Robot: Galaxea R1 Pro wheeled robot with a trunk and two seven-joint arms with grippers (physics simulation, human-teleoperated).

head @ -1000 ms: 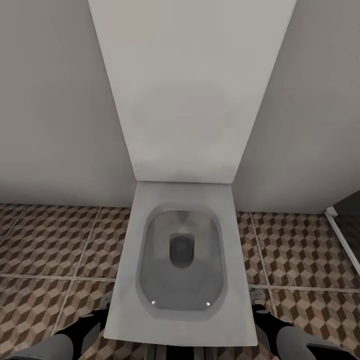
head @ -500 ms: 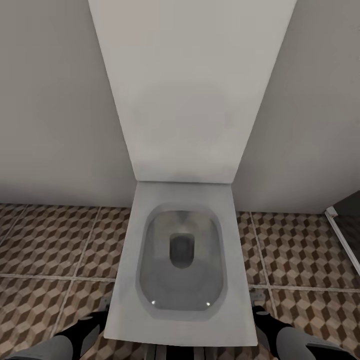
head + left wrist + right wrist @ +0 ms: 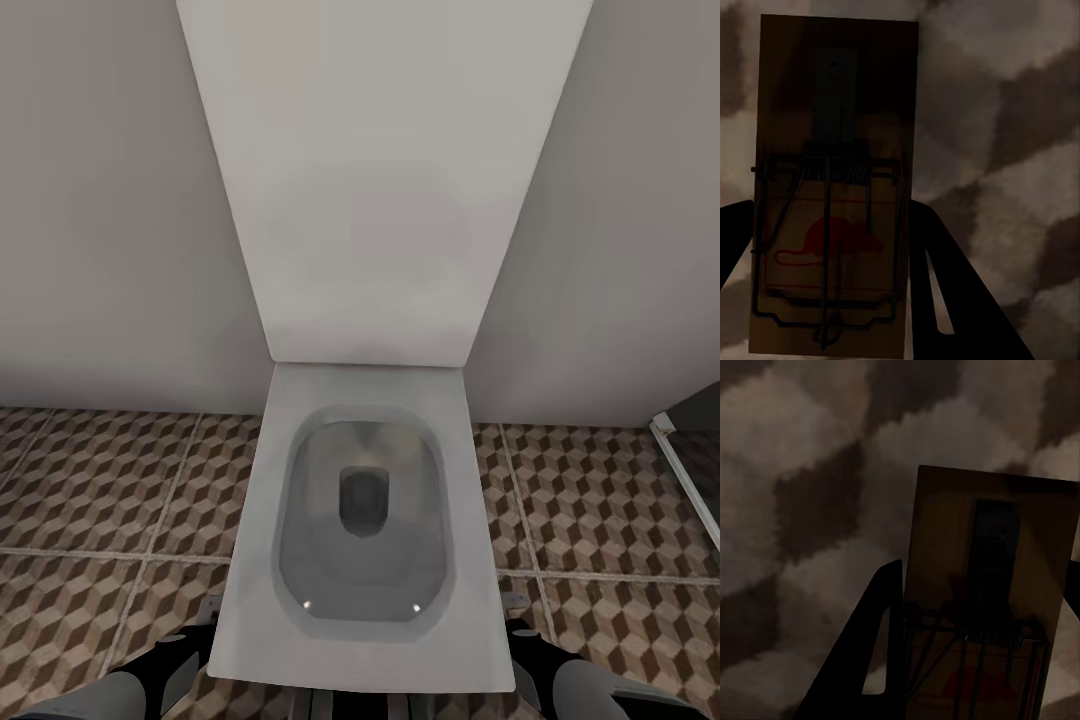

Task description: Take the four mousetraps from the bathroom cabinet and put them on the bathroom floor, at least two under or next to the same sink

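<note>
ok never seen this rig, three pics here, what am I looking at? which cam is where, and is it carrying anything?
It is a simulated wheeled robot with two arms, each ending in a two-finger end effector. The big picture comes from its head camera, looking down: a white square toilet against the wall, standing on the cube-patterned bathroom floor. The dark shapes at the bottom corners are its two arms.

The other two pictures come from cameras on each wrist, looking along the fingers. In the left wrist view, the left end effector grips a mousetrap, a brown board with a wire spring and a red rodent mark, dark fingers on either side. In the right wrist view, the right end effector holds a second mousetrap the same way. Blurred floor tiles lie behind both.
</note>
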